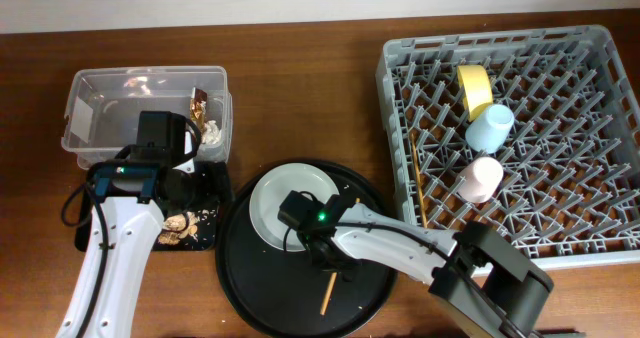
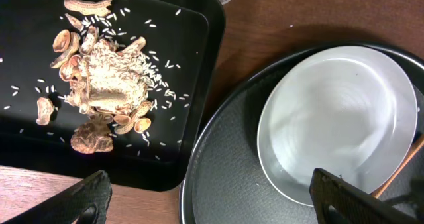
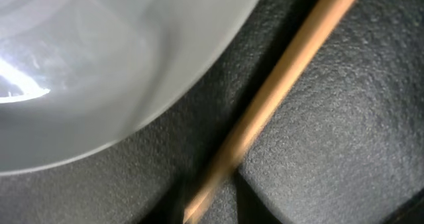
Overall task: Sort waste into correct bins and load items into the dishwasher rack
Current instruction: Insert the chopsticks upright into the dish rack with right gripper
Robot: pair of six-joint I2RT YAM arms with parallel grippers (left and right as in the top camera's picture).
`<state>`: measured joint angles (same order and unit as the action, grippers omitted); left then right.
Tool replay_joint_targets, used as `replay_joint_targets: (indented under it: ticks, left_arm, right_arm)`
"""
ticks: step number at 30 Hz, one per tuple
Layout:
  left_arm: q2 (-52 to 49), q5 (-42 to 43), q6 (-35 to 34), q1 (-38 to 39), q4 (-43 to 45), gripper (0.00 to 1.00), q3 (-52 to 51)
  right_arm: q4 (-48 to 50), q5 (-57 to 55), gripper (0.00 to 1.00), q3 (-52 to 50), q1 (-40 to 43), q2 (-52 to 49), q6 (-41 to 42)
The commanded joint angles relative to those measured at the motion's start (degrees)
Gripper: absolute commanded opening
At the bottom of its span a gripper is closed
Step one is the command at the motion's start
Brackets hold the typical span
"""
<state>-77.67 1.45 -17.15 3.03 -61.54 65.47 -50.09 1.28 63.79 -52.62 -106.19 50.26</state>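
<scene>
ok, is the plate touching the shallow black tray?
Apart. Left wrist view: the plate sits inside the round tray, whose rim separates it from the shallow black tray.

The rack (image 1: 560, 238) is placed at the right of the tabletop (image 1: 300, 78), with a bowl (image 1: 475, 88), rear cup (image 1: 490, 128), front cup (image 1: 483, 178) and one chopstick (image 1: 418, 183) in it. Left of it, the plate (image 1: 270, 203) and a second chopstick (image 1: 327, 293) are carried on the round tray (image 1: 250, 288). At far left, the tub (image 1: 100, 98) is set behind the shallow tray (image 2: 199, 52), where food scraps (image 2: 106, 85) are laid.
</scene>
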Motion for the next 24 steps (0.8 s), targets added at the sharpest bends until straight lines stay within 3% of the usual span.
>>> replay_joint_targets:
  ticks: [1,7,13,18,21,22,23,24]
  left_arm:
    - [0.76,-0.39,-0.15,-0.2,-0.11,0.95,0.31]
    - [0.76,-0.37,-0.15,-0.2,-0.11,0.95,0.31]
    - [0.76,-0.39,-0.15,-0.2,-0.26,0.95,0.31]
    - [0.76,-0.37,-0.15,-0.2,-0.26,0.95,0.31]
    - [0.76,-0.37,-0.15,-0.2,-0.28,0.95,0.31]
    - [0.76,-0.35,-0.15,-0.2,-0.24,0.95,0.31]
    - [0.76,-0.31,-0.15,-0.2,-0.28,0.95,0.31]
    - [0.76,-0.22,-0.15,-0.2,-0.28,0.95,0.31]
  right_arm:
    - [-0.7,-1.97,0.07,-0.48,2.69,-0.39,0.94]
    - [-3.61,-2.03,0.04,1.27,8.87,8.52,-8.28]
    - [-13.84,-2.01,0.04,10.6,21.88,23.41,-32.13]
    - [-17.31,-1.73,0.04,10.69,35.56,21.68,-39.41]
    - [-16.63,-1.7,0.04,10.69,38.58,17.77,-42.25]
    - [-15.08,-1.49,0.05,10.69,38.77,14.64,-44.09]
    - [-14.53,-1.51,0.23,10.73,38.77,13.86,-44.06]
    - [-14.45,-1.49,0.29,11.17,38.77,14.23,-44.02]
